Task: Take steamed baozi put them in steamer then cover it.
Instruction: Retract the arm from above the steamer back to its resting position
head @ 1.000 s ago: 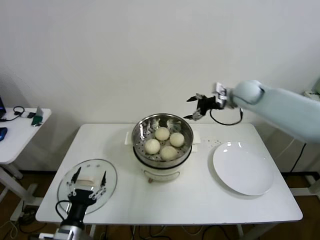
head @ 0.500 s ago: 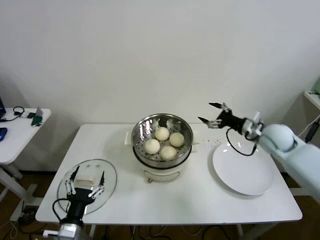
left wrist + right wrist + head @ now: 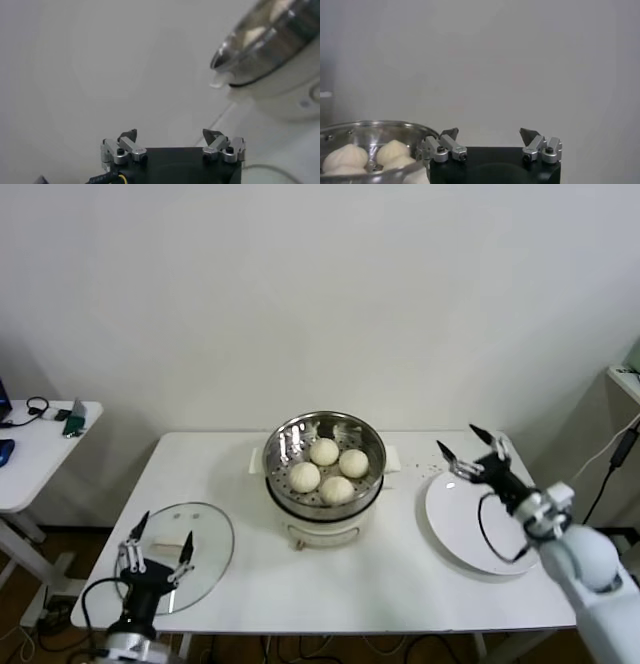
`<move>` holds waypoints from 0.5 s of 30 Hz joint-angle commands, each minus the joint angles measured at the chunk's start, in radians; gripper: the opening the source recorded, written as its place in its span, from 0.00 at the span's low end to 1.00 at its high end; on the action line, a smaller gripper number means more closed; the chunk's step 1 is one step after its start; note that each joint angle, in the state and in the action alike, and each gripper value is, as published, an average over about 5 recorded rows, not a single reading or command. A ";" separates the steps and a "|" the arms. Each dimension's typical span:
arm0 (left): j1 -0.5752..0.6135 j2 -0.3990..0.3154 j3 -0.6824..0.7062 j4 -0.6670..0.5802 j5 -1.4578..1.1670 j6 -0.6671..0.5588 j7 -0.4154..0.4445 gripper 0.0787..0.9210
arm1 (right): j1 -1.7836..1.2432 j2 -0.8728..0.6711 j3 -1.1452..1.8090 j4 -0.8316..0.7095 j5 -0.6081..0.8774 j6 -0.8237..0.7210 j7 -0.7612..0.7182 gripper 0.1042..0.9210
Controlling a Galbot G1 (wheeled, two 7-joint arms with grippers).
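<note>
Sitting inside the steamer (image 3: 324,459) are all four steamed baozi (image 3: 328,469), so the first part of the job looks done. The buns are packed close together on the holed floor of the shiny basket, which stands in the middle of the table (image 3: 400,574). Nothing is left on the white plate (image 3: 485,529), which lies to the right of the steamer.

Covering is the part that is not yet done. The glass lid (image 3: 190,549) is lying flat on the table, near the front left corner, well apart from the steamer, and the basket is seen to be open at the top.

The left gripper (image 3: 156,556) is held high above the table, on the near side of the lid. Its fingers (image 3: 186,546) are spread wide and nothing is held in them. The right gripper (image 3: 470,454) is placed above the far edge of the plate, with its fingers spread wide too, and nothing is held there either.

It is judged that the lid must next be picked up, carried over and set on the steamer.
</note>
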 commanded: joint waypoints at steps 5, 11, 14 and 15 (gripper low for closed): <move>0.059 -0.008 0.038 0.045 0.731 0.092 -0.032 0.88 | -0.341 0.270 0.218 0.061 -0.105 0.042 0.011 0.88; -0.022 -0.015 0.046 0.207 0.799 0.087 -0.105 0.88 | -0.310 0.266 0.208 0.012 -0.132 0.041 0.010 0.88; -0.113 -0.009 0.021 0.294 0.860 0.036 -0.129 0.88 | -0.306 0.260 0.205 0.012 -0.135 0.039 0.006 0.88; -0.137 -0.003 0.014 0.317 0.877 0.027 -0.132 0.88 | -0.306 0.259 0.206 0.012 -0.136 0.039 0.004 0.88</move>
